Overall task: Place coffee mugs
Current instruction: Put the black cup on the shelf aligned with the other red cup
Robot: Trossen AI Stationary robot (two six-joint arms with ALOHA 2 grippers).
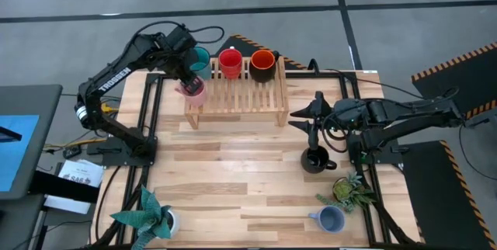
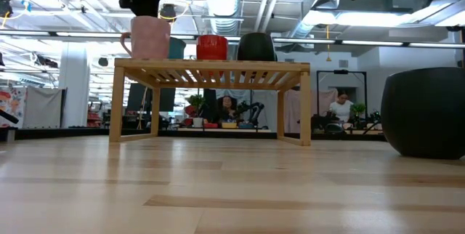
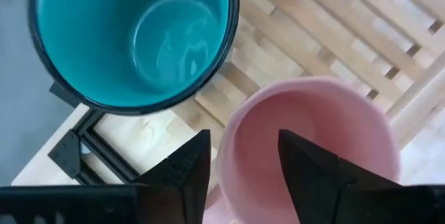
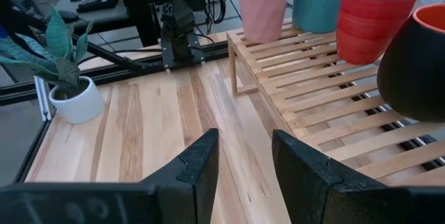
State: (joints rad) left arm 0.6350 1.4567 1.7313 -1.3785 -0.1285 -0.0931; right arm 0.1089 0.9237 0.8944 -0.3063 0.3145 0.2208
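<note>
The pink mug (image 1: 192,89) stands upright on the near left corner of the wooden rack (image 1: 237,95). It also shows in the low view (image 2: 150,38). Behind it on the rack stand the teal mug (image 1: 201,62), the red mug (image 1: 230,64) and the orange-and-dark mug (image 1: 262,65). My left gripper (image 3: 243,165) is open above the pink mug, one finger (image 3: 184,172) outside its rim and one finger (image 3: 309,172) inside. My right gripper (image 1: 311,116) is open and empty above the table, right of the rack. The black mug (image 1: 314,159) and the pale blue mug (image 1: 331,219) stand on the table.
A leafy plant in a white pot (image 1: 153,217) stands at the near left corner. Another plant (image 1: 349,190) stands between the black and pale blue mugs. The rack's near part is bare right of the pink mug. Bare wood lies in the table's middle (image 1: 233,172).
</note>
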